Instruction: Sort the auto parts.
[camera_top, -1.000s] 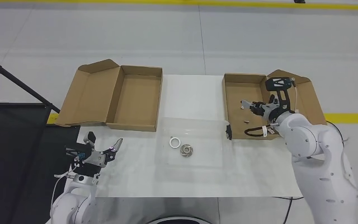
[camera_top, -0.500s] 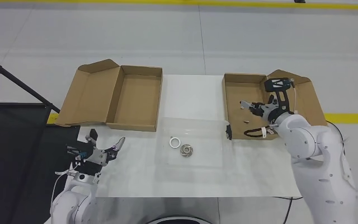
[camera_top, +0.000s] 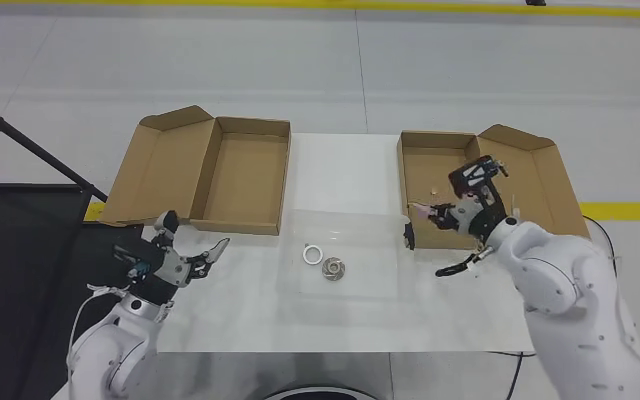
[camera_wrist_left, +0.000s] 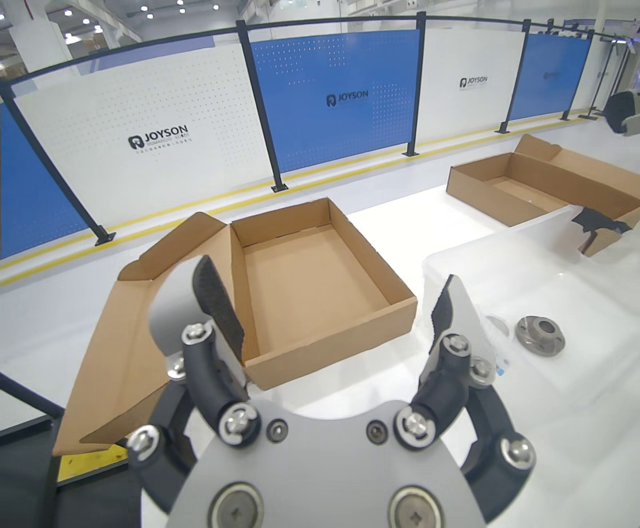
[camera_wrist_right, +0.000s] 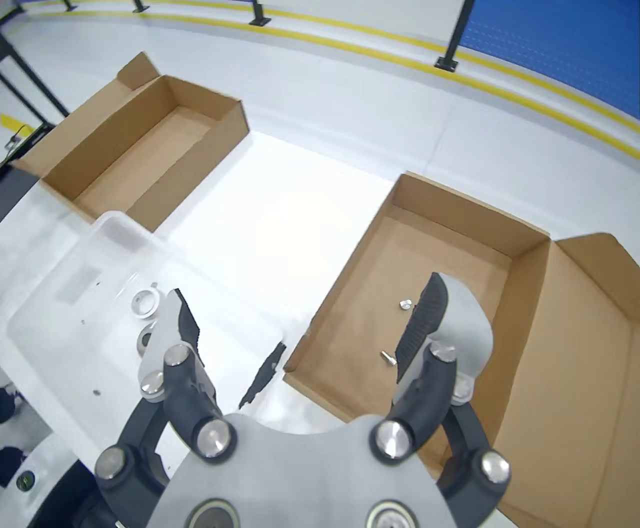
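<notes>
A clear plastic tray in the middle of the table holds a white ring and a grey metal flange. Two small bolts lie in the right cardboard box. My right gripper is open and holds nothing; it hangs over that box's near left corner, beside the tray. In the right wrist view the gripper has the ring next to one finger. My left gripper stands open over the table's left front, near the left cardboard box. The left wrist view shows the flange beyond its gripper.
Both boxes lie with their lids folded outward. A torn black strip hangs at the right box's front corner. Bare white table lies between the boxes and in front of the tray. A black mat borders the table's left side.
My right gripper has come from deeper over the right box toward its near left corner by the tray. My left gripper has risen and shifted toward the left box.
</notes>
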